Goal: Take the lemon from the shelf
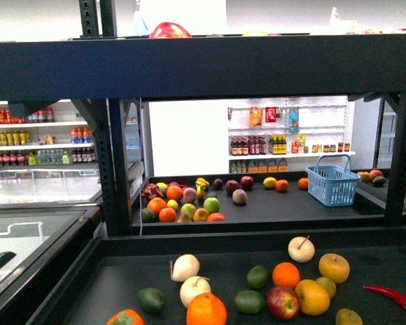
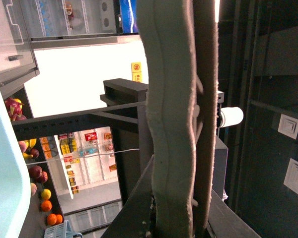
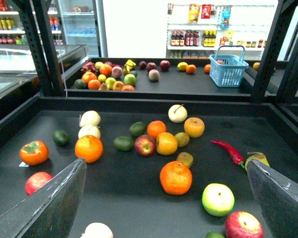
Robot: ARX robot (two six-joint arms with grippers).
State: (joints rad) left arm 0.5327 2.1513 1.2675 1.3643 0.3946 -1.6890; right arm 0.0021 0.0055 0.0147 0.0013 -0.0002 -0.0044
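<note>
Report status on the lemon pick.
Right gripper open, empty. Left gripper looks shut. Lemon unconfirmed: likeliest the small yellow fruit on the shelf, far tray. Near-tray fruit lies between.

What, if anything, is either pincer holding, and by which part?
Nothing is held: the right pincer is open and empty above the shelf tray; the left pincer's pads are pressed together.

Black metal shelf tray (image 3: 268,126) ahead of open right claw (image 3: 164,198): scattered oranges, apples, limes, red chilli (image 3: 228,151).
</note>
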